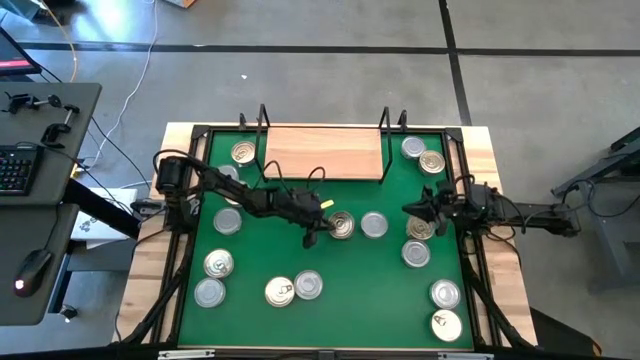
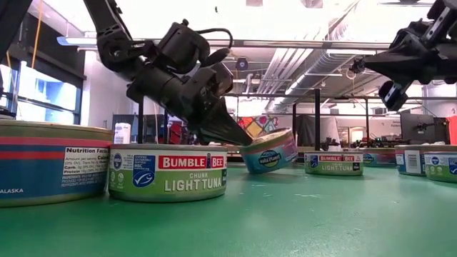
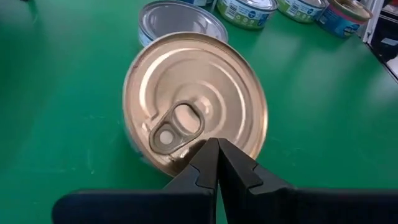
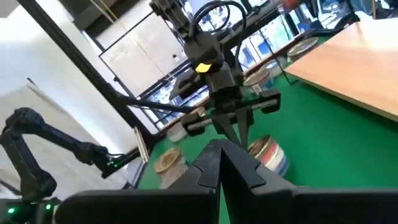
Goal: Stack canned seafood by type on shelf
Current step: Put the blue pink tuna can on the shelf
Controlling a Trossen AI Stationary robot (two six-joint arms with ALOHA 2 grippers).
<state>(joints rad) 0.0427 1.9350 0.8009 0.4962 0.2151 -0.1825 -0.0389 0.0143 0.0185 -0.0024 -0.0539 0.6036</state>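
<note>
A gold-lidded tin of canned seafood sits tilted on the green mat near the middle. My left gripper is shut, and its tips meet the tin's left edge; the left wrist view shows the lid and its pull tab. The shelf, a light wood board with black wire uprights, stands at the far side. My right gripper hangs shut above the mat's right part, touching nothing. Several other tins lie scattered on the mat. My left gripper presses its shut fingertips on the lid's edge, right beside the pull tab. The fingers slant down from the table's left. The tin is tipped: the side under the fingers is down on the mat and the opposite side is raised.
A silver-lidded tin lies just right of the tipped one. More tins lie near the left edge, the front and the right, and beside both shelf ends. A Bumble Bee tin stands close to the low camera.
</note>
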